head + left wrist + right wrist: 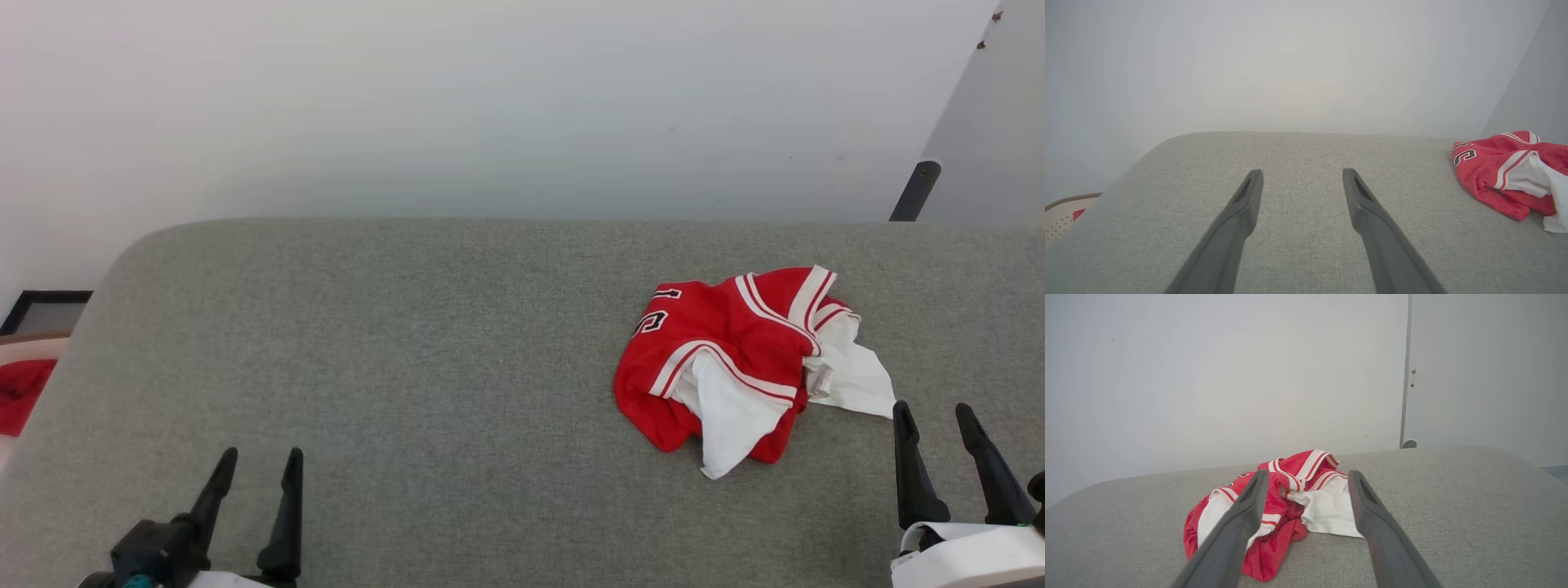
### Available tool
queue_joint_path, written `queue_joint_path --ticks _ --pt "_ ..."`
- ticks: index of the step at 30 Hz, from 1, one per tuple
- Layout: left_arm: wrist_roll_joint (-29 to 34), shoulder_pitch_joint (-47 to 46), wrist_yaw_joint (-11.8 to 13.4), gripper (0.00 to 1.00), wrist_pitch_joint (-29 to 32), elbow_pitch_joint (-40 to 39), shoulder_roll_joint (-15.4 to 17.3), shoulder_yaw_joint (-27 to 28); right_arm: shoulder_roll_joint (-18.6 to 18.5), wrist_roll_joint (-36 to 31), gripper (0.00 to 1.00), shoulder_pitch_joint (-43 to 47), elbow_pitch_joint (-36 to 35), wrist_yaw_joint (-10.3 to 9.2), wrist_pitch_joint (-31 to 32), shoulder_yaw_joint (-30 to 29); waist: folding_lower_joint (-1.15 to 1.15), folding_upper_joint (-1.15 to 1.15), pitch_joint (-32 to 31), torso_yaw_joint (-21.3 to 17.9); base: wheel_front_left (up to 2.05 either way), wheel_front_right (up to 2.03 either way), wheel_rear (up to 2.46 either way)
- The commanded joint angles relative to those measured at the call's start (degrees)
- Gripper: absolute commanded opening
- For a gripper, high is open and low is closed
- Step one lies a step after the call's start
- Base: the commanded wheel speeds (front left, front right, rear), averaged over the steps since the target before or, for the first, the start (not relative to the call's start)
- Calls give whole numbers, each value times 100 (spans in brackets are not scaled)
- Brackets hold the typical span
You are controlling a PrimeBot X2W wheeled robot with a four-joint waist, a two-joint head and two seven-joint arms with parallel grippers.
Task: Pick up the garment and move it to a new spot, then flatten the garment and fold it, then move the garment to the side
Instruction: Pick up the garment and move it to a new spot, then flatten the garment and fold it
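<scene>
On the right half of the grey padded surface point(408, 343), the garment point(718, 343) lies crumpled in a heap, its red body bunched and its white sleeves spilling toward the near side (part of the black number shows at its far left corner). The right gripper point(931, 406) hangs just beside a white sleeve, jaws spread wide, gripping nothing. The left gripper point(263, 452) is well apart, likewise spread wide and empty.
</scene>
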Motion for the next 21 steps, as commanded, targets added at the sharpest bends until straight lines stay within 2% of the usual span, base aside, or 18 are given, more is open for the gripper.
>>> queue_joint_path --ticks 1,15,21 --pt "31 55 -28 100 -1 4 -18 19 11 86 100 18 3 0 -35 4 0 0 -4 0 0 0 0" --pt "119 68 -78 100 1 23 -42 16 55 68 100 17 55 0 -62 33 0 0 -23 -24 0 0 0" --pt "182 -592 -400 100 383 -135 75 -285 101 65 100 -37 77 0 -108 62 0 0 28 -65 0 0 0"
